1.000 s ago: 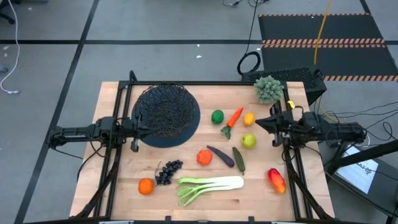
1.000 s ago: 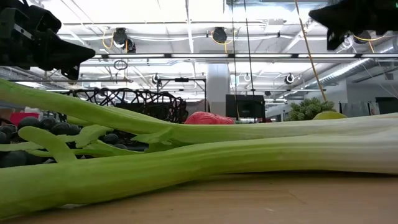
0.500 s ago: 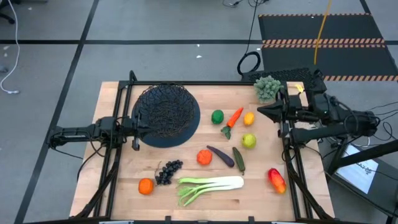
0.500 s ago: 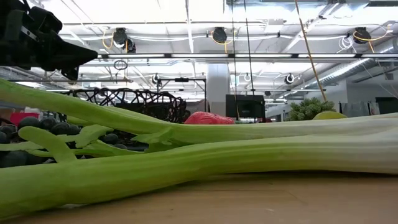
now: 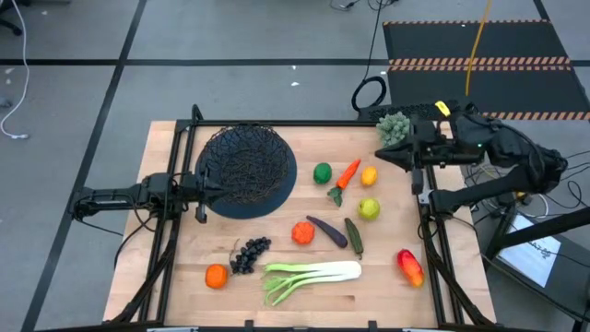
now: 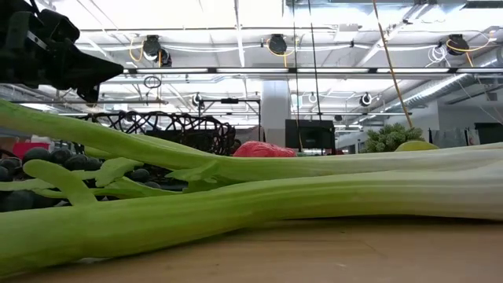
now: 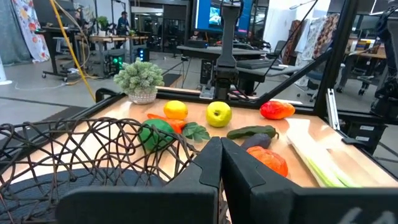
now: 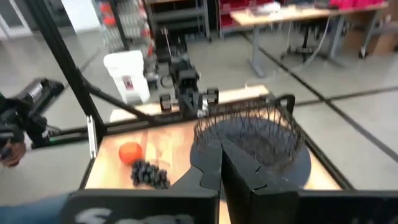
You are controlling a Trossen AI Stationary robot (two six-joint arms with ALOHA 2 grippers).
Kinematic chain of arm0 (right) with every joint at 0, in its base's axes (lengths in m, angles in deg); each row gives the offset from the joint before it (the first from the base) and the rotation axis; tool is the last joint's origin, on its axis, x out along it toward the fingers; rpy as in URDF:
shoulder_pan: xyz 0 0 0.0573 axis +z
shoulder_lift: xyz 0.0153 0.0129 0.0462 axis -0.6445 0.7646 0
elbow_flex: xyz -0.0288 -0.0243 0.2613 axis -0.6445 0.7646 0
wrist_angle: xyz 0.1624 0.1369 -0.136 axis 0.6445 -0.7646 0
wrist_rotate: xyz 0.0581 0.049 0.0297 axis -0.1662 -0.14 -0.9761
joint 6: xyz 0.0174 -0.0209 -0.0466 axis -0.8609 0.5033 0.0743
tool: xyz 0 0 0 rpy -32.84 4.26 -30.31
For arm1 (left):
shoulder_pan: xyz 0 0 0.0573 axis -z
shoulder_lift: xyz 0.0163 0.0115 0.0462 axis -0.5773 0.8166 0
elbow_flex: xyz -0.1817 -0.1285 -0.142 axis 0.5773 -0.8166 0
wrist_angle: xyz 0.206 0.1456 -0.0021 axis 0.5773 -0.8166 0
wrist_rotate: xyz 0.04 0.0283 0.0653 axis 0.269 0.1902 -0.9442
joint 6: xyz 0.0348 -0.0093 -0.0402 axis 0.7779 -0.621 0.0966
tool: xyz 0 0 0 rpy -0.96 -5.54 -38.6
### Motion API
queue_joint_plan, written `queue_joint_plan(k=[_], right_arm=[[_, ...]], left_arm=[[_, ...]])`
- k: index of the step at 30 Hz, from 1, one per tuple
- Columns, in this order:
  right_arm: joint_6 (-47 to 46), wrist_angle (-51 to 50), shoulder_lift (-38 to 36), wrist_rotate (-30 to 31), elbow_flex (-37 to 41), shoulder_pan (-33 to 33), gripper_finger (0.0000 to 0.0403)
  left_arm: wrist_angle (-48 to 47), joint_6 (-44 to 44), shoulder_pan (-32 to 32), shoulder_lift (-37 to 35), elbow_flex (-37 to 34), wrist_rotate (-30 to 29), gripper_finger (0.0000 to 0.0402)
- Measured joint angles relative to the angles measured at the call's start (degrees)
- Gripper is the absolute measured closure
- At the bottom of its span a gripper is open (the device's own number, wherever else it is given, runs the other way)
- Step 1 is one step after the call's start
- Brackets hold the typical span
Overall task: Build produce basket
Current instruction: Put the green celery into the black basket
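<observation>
Overall: nothing is loaded yet; every piece of produce lies on the pale wooden table (image 5: 175, 286) outside the basket.
Landmark: round, shallow black wire-mesh basket (image 5: 245, 169), on the table's far-left part, empty.
Left gripper (image 5: 214, 189): at the basket's left rim, fingers pressed together, holding nothing.
Right gripper (image 5: 385, 154): well to the right of the basket, just beside the grey-green frilly clump (image 5: 397, 130), fingers closed, empty.
Just right of basket: round green apple (image 5: 322, 172), orange carrot with green top (image 5: 344, 179), yellow lemon (image 5: 369, 175), yellow-green apple (image 5: 369, 208).
Right and nearer than basket: orange ball-shaped fruit (image 5: 302, 232), slim purple eggplant (image 5: 326, 231), dark green cucumber (image 5: 354, 236), red-yellow mango (image 5: 409, 266) farthest off.
Near side of basket: dark grape bunch (image 5: 248, 254), second small orange (image 5: 216, 276), long pale-green leafy stalk (image 5: 312, 277).
Handling, round fruits: probably light, hard and smooth toy pieces, so apt to roll or squirt out; close across the widest middle.
Handling, long pieces: carrot, eggplant and cucumber look stiff; pinch across the mid-length, jaws square to the long axis.
Handling, stalk: longest item, likely to tip if taken near an end; grip the thick pale stem near its balance point, not the leaves.
Handling, grapes: lumpy cluster, possibly soft; take it across the bunch's thick middle.
Basket: open mesh, light, may slide if nudged.
</observation>
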Motion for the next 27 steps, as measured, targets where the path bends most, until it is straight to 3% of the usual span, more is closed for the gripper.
queue_joint_plan(k=[6,10,18,27], right_arm=[[-0.03,-3.8,3.06,0.0,-2.08,0.0,0.0403],[-0.05,-3.86,4.16,0.0,-2.08,0.0,0.0403],[0.53,-3.09,6.16,0.11,-2.08,0.0,0.0403],[1.69,-2.45,7.71,0.19,-2.08,0.0,0.0403]], left_arm=[[0.0,-3.21,0.0,0.0,0.13,0.21,0.0394],[-4.62,-4.5,0.0,0.06,4.81,0.82,0.0394],[-19.6,-3.36,0.02,6.63,26.76,1.61,0.0394],[-40.42,2.41,0.02,23.79,59.06,1.76,0.0394]])
